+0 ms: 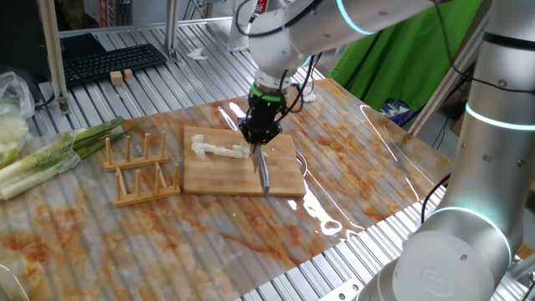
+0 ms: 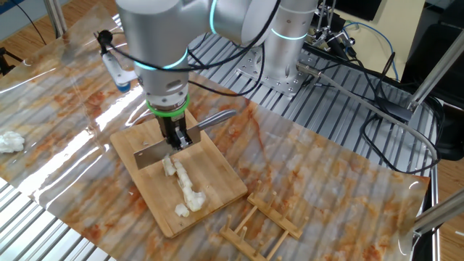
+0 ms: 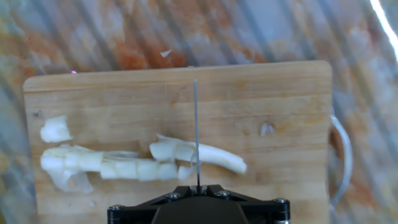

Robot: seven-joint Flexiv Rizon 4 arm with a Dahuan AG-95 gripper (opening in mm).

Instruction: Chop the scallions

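The scallions (image 3: 124,168) lie along the wooden board (image 3: 267,93) as a row of short white pieces, with an uncut stalk end (image 3: 217,157) to the right. My gripper (image 3: 198,188) is shut on a slim grey knife (image 3: 196,118), which the hand view shows edge-on. Its blade crosses the stalk just where the cut pieces end. In one fixed view my gripper (image 1: 262,135) holds the knife (image 1: 263,173) over the right end of the scallions (image 1: 216,150). The other fixed view shows the blade (image 2: 151,155) held upright over the scallions on the board (image 2: 217,177).
A wooden rack (image 1: 138,167) stands just left of the board. A bunch of thick green-and-white stalks (image 1: 50,152) lies at the far left. A keyboard (image 1: 109,60) sits behind the table. A blue-and-white item (image 2: 116,69) and a white crumpled lump (image 2: 9,141) lie further off.
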